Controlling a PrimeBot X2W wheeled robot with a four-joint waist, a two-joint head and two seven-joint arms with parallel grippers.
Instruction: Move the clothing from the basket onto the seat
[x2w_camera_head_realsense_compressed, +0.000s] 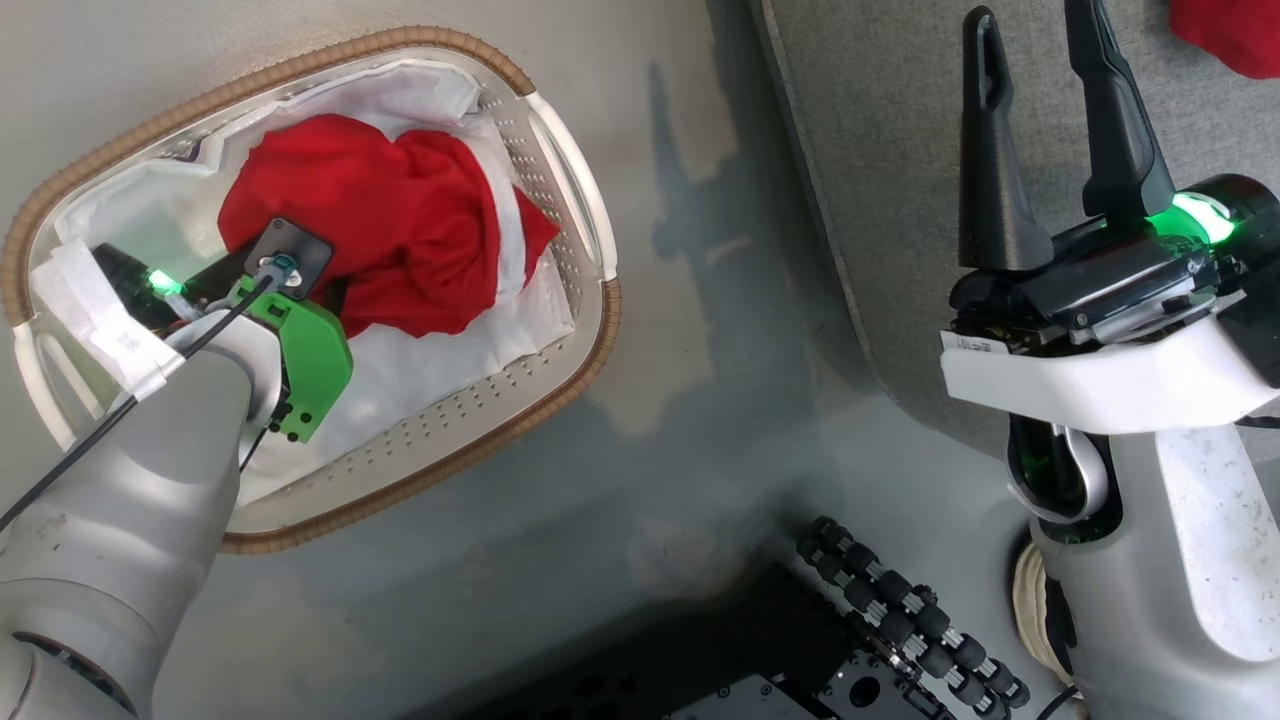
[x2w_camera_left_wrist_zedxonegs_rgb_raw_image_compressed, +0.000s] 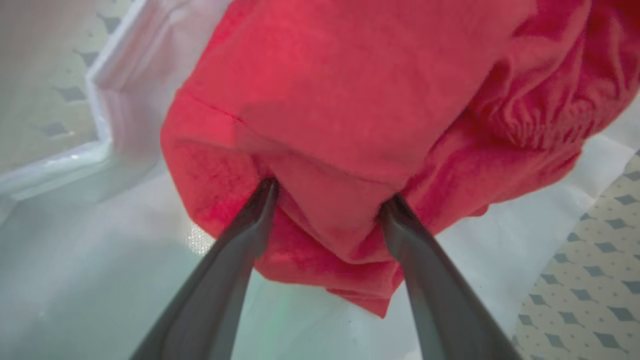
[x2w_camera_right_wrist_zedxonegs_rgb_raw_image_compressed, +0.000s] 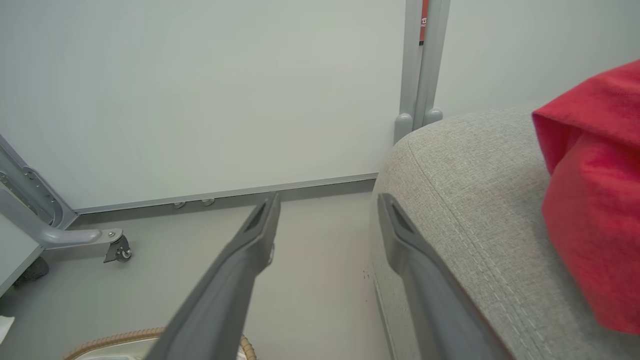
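The basket (x2w_camera_head_realsense_compressed: 596, 330) stands on the floor at the left, and a heap of red clothing (x2w_camera_head_realsense_compressed: 400, 230) lies on its white liner (x2w_camera_head_realsense_compressed: 420, 370). My left arm reaches down into it. In the left wrist view my left gripper (x2w_camera_left_wrist_zedxonegs_rgb_raw_image_compressed: 330, 192) is open, both fingertips pressed into the red clothing (x2w_camera_left_wrist_zedxonegs_rgb_raw_image_compressed: 350, 100) with a fold of it bulging between them. My right gripper (x2w_camera_head_realsense_compressed: 1032, 20) is open and holds nothing, hovering at the left edge of the grey seat (x2w_camera_head_realsense_compressed: 900, 200). Another red garment (x2w_camera_head_realsense_compressed: 1230, 35) lies on the seat (x2w_camera_right_wrist_zedxonegs_rgb_raw_image_compressed: 475, 200), to the right of my right gripper (x2w_camera_right_wrist_zedxonegs_rgb_raw_image_compressed: 327, 197).
Grey floor separates the basket from the seat. My wheeled base with black rollers (x2w_camera_head_realsense_compressed: 900, 620) shows at the bottom. In the right wrist view a pale wall, a grey post (x2w_camera_right_wrist_zedxonegs_rgb_raw_image_compressed: 417, 75) and a metal frame on a caster (x2w_camera_right_wrist_zedxonegs_rgb_raw_image_compressed: 115, 250) stand behind, with the basket's rim (x2w_camera_right_wrist_zedxonegs_rgb_raw_image_compressed: 115, 340) below.
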